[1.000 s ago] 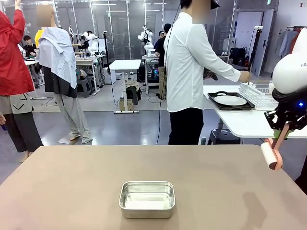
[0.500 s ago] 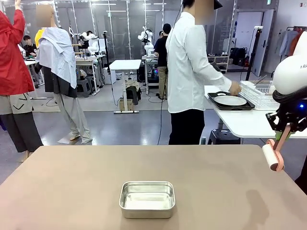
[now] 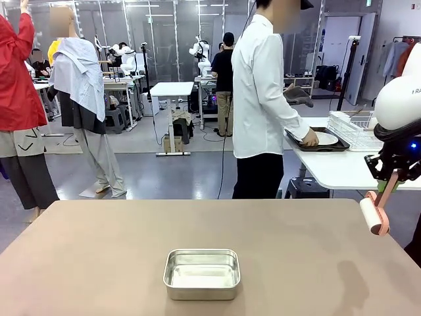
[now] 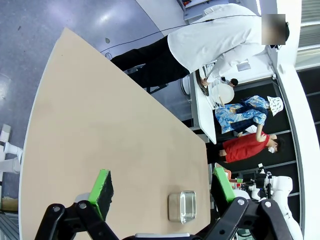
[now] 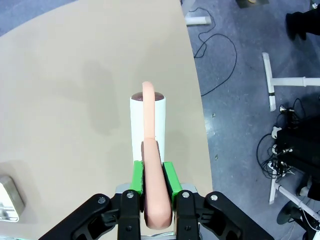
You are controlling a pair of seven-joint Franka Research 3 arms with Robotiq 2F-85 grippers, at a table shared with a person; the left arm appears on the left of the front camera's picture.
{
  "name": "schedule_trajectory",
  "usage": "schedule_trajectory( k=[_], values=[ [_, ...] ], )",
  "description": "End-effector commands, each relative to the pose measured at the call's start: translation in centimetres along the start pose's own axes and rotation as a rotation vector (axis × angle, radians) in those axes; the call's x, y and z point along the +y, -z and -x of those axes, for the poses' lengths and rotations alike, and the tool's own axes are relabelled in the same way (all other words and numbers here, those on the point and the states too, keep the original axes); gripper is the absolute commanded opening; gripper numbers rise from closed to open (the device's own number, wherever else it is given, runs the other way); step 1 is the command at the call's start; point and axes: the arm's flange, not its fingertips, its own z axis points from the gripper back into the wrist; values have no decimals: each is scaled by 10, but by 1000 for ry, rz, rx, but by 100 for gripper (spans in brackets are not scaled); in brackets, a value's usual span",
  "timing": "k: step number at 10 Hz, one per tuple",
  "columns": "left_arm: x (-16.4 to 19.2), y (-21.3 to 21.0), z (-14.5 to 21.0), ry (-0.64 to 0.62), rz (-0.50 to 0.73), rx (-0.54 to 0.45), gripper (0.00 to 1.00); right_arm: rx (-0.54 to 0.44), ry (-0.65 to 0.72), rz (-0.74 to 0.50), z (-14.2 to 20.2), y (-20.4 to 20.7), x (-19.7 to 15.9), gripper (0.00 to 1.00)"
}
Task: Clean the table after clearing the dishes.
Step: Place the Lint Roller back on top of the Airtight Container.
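The taupe-brown table spreads across the front view and shows as well in the left wrist view and the right wrist view. Above its right edge my right gripper is shut on the pink handle of a lint roller; the right wrist view has the green pads clamping the handle, and the white roll points down at the tabletop. My left gripper hangs open high over the table, holding nothing. A white plate lies on a dark tray on the white side table, under a person's hand.
A small steel pan sits near the table's front middle and is visible from the left wrist. A person in a white shirt stands between the brown table and the side table, which also carries a white wire rack.
The person's hand came from the wire rack down onto the plate on the tray. My right gripper with the roller sank slightly, then held still.
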Motion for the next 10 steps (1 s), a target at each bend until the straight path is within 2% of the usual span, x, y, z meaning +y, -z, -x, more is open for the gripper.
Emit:
schedule_trajectory(
  k=[1,2,3,5,7,10],
  values=[
    [-3,-4,-1,-18,14,-5,100,-9,-1,-4,-2,-3,1,22],
    [-3,-4,-1,-18,14,-5,100,0,0,0,0,0,0,22],
    [-3,-4,-1,-18,14,-5,100,-139,-182,-30,11,-33,35,22],
    [-3,-4,-1,-18,14,-5,100,-288,-547,-78,47,-83,106,22],
    [-3,-4,-1,-18,14,-5,100,-329,-820,-136,84,-105,161,22],
    [-3,-4,-1,-18,14,-5,100,-342,-1328,-176,164,-120,259,22]
  ],
)
